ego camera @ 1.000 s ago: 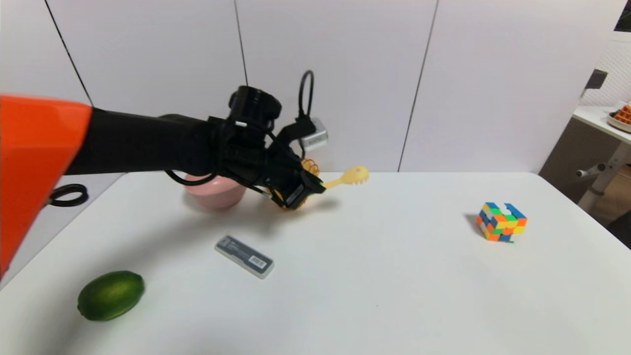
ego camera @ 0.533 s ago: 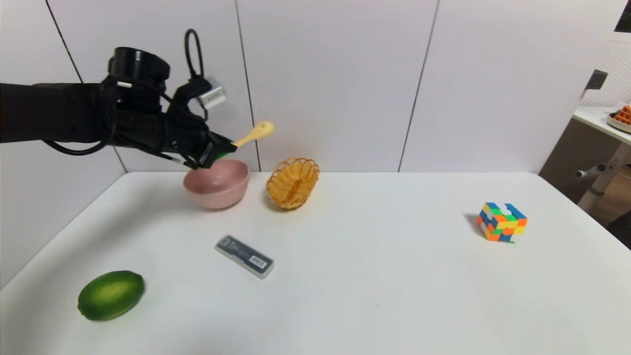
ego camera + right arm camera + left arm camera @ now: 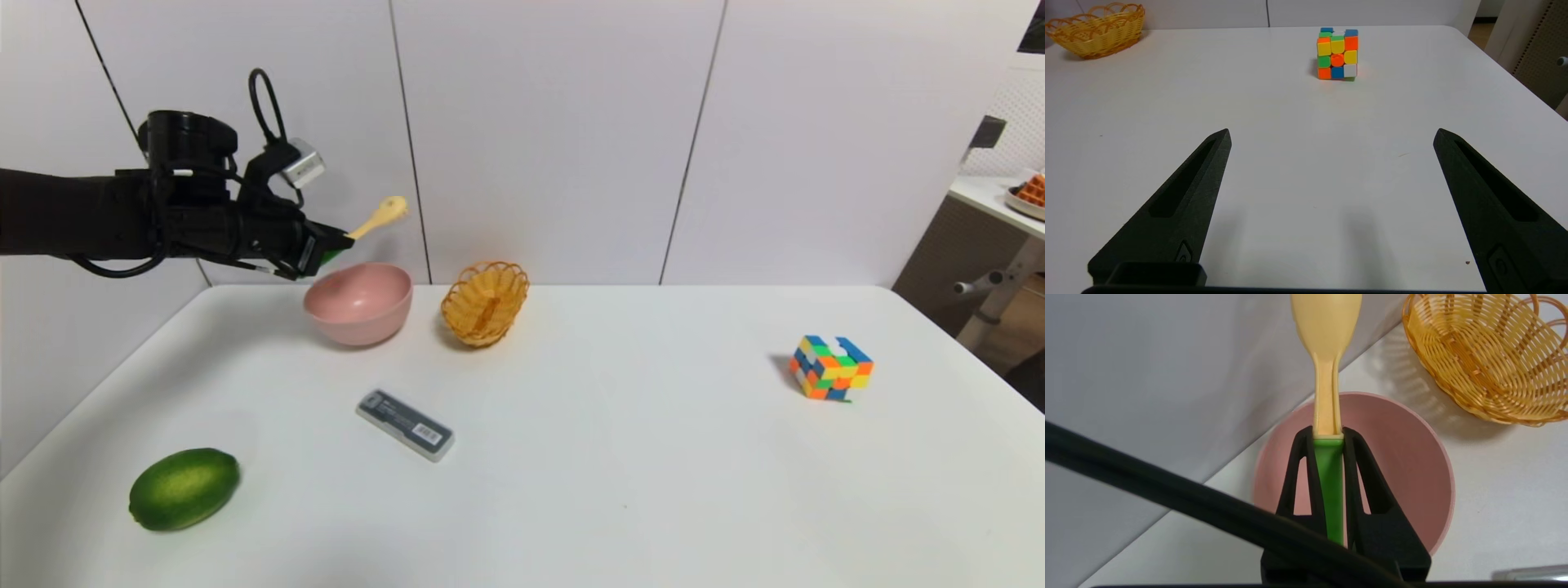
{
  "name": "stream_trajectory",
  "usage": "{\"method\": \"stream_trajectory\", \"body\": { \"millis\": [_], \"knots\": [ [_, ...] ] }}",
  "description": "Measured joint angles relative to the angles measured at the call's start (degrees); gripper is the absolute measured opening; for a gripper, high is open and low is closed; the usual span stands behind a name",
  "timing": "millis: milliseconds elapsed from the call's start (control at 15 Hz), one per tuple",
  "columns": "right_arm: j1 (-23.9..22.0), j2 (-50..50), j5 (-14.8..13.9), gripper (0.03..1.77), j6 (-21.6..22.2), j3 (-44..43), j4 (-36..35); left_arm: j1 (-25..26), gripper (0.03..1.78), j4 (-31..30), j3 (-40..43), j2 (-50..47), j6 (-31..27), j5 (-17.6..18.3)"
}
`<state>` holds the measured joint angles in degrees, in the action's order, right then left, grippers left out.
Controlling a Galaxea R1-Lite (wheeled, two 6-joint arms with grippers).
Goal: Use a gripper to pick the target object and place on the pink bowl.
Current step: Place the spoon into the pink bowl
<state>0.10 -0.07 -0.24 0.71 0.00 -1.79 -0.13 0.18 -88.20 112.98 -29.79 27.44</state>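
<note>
"What do you have on the left, and how far along are you?"

"I hold my left gripper (image 3: 341,245), a black two-fingered claw, above the pink bowl's near-left side, clamped on the bright green handle of a toy pasta spoon with a pale yellow slotted head (image 3: 1328,326). The spoon hangs in the air, its head tilted up and clear of any surface. Below it, upright on the white table (image 3: 620,457), sits the round, smooth, pale pink plastic bowl (image 3: 359,331). The pick is done; the lowering and the release are left."

"What else lies around, going right?"

"A smooth green oval fruit (image 3: 184,490) rests at the near left, well apart from the bowl. A flat grey rectangular case (image 3: 406,425) lies nearer to me than the bowl, and an orange-yellow woven wicker basket (image 3: 485,306) stands just beside it on the right. Far over sits a multicoloured puzzle cube (image 3: 830,367). My right gripper (image 3: 1332,136) waits idle over the right part of the table, its jaws spread wide with nothing between them."

"Does anything stand in the way?"

"Nothing I can see between spoon and bowl. The pale wall (image 3: 555,139) behind is my worry: the head points toward it and reaches past the bowl's rim, so I judge a short draw back is wise before letting go. Released too far out, the spoon could tip over the edge or land toward the basket."
</note>
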Motion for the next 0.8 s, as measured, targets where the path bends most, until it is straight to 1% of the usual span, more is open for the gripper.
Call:
{"method": "stream_trajectory", "body": {
  "millis": [67,133,333,400,467,600,800],
  "knots": [
    [0.01,0.0,0.0,1.71,0.0,0.0,0.0,0.09,0.19,-0.51,0.55,0.79,0.0,1.17],
    [0.01,0.0,0.0,1.71,-0.02,0.0,-0.02,0.09,0.19,-1.02,1.1,1.4,-0.02,1.57],
    [0.01,0.0,-0.02,1.71,-0.02,0.0,0.0,-0.11,0.19,-2.77,2.43,2.93,-0.02,1.57],
    [0.01,0.0,0.0,1.71,0.0,0.0,-0.02,-0.11,0.26,-2.9,2.54,3.34,-0.02,1.5],
    [0.0,0.0,-0.02,1.71,0.0,0.0,0.0,-0.11,0.44,-3.05,2.54,3.69,-0.07,1.5],
    [0.01,0.0,-0.02,1.71,-0.02,0.0,-0.02,-0.13,0.72,-3.13,2.54,4.11,-0.13,1.55],
    [0.0,0.0,-0.02,1.71,-0.02,0.0,0.0,-0.07,1.03,-4.32,2.21,4.33,-0.02,1.57]
  ]
}}
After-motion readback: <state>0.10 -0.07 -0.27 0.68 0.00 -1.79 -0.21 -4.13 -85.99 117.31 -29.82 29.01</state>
